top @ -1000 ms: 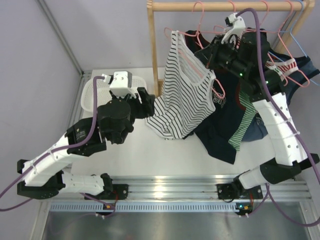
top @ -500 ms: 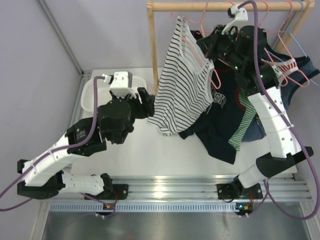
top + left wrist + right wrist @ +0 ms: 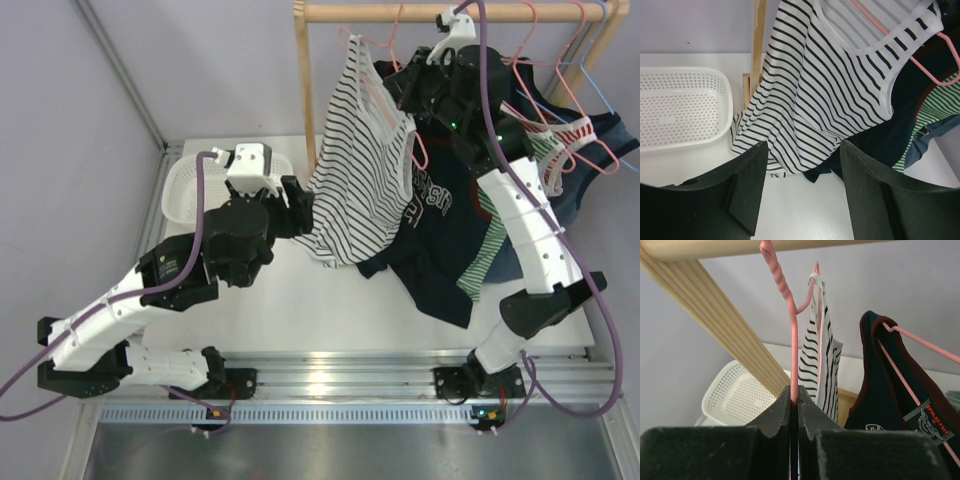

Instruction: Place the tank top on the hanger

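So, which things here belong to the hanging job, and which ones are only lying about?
Belongs to the job: striped tank top, pink hanger, right end effector pinching the hanger's shoulder.
Just lying about: white perforated basket, navy top with lettering, green-striped top.

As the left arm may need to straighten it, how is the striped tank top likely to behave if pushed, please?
Probably floppy: the tank top drapes in soft folds. Likely light, as the thin hanger carries it. It may swing, since only the hanger sits in the right pincer.
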{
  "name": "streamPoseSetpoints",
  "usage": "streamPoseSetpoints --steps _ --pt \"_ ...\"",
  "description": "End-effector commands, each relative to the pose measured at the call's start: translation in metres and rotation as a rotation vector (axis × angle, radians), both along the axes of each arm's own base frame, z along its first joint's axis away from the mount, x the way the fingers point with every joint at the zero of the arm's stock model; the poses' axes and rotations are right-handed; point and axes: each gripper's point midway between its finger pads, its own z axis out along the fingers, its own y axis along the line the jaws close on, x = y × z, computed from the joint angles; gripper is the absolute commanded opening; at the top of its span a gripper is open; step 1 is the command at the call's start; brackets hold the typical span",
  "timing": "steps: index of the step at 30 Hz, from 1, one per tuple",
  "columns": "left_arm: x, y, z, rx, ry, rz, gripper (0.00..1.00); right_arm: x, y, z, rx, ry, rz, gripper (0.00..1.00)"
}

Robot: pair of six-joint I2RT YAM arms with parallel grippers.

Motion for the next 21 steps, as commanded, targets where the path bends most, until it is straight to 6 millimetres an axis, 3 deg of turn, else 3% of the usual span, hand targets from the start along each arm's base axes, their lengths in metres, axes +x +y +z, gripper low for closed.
streamPoseSetpoints --steps 1,5,12,17,21 --pt "-0.001 -0.001 0.002 -0.002 -0.008 -0.010 0.64 0.004 -0.008 0.030 0.048 -0.094 -0.029 0.00" --pt "-0.001 0.002 0.001 -0.003 -0.006 -0.005 0.64 0.009 -0.006 0.011 0.033 -0.062 -0.033 0.00" --pt "-0.002 0.003 -0.001 -0.006 -0.003 -0.002 0.64 0.006 -0.008 0.003 0.034 -0.050 -0.040 0.07" --pt "-0.002 0.001 -0.004 -0.003 0.000 -0.007 0.64 0.001 -0.012 0.001 0.036 -0.047 -0.046 0.22" --pt "-0.002 0.003 -0.003 -0.003 -0.001 -0.005 0.64 -0.007 -0.016 0.008 0.047 -0.053 -0.049 0.45"
